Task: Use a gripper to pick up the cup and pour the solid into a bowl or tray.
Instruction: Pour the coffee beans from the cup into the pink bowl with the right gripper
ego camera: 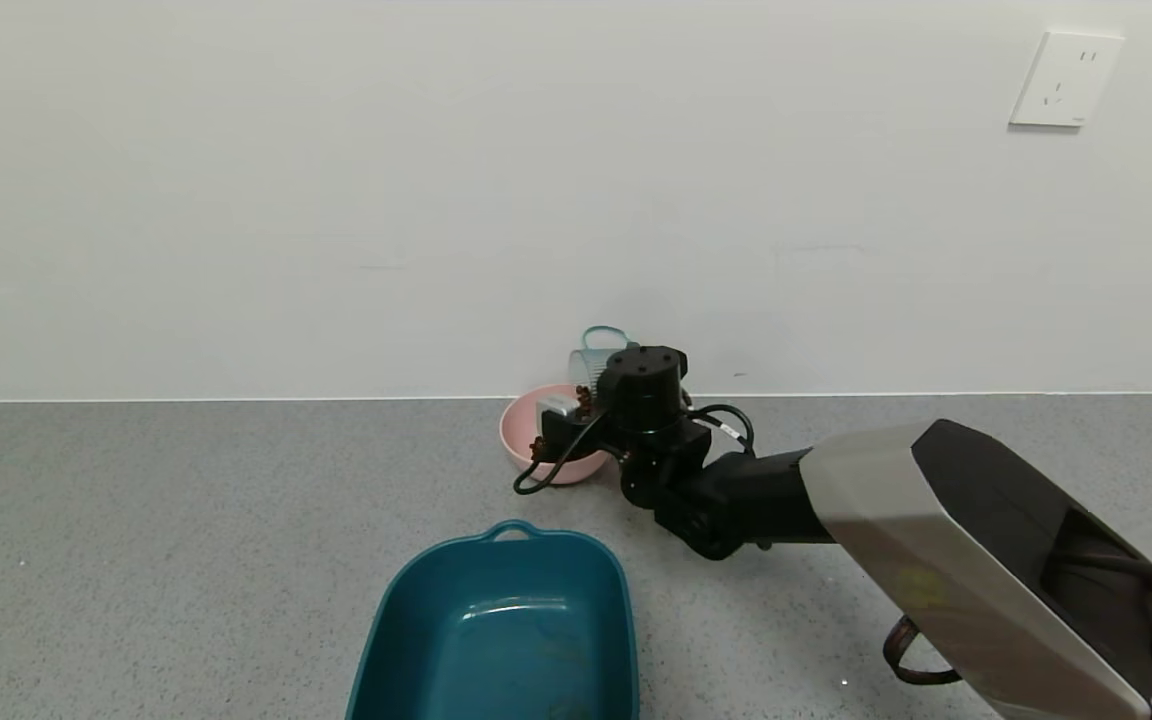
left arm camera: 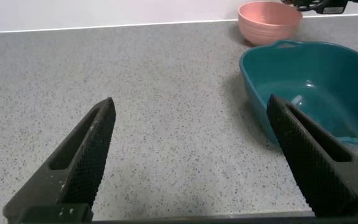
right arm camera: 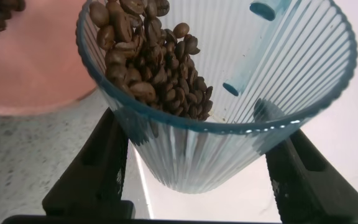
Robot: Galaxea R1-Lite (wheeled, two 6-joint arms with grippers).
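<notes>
Grey speckled counter point(ego camera: 186, 520) meets white wall at far edge. Right hand point(ego camera: 586, 395) holds tilted cup point(right arm camera: 229, 93), beans point(right arm camera: 148, 56) spilling over pink bowl point(ego camera: 521, 440). Left hand point(left arm camera: 191, 162) wide, near side. Teal tray point(ego camera: 506, 630) near.

You see a translucent blue-grey cup point(right arm camera: 241, 106) with fine vertical ribbing, holding dark brown, bean-like pellets point(right arm camera: 151, 59), above a smooth pale pink bowl point(ego camera: 521, 435) at the far edge of the worktop. The right gripper point(right arm camera: 207, 180) is black on a silver-and-black arm, and the left gripper point(left arm camera: 191, 162) has black fingers point(left arm camera: 89, 155) with a cross-hatched texture. You also have a dark teal tray point(ego camera: 496, 630) at the near edge, on a grey speckled worktop point(ego camera: 186, 520) under an off-white wall point(ego camera: 436, 180) with a white socket plate point(ego camera: 1066, 80).
</notes>
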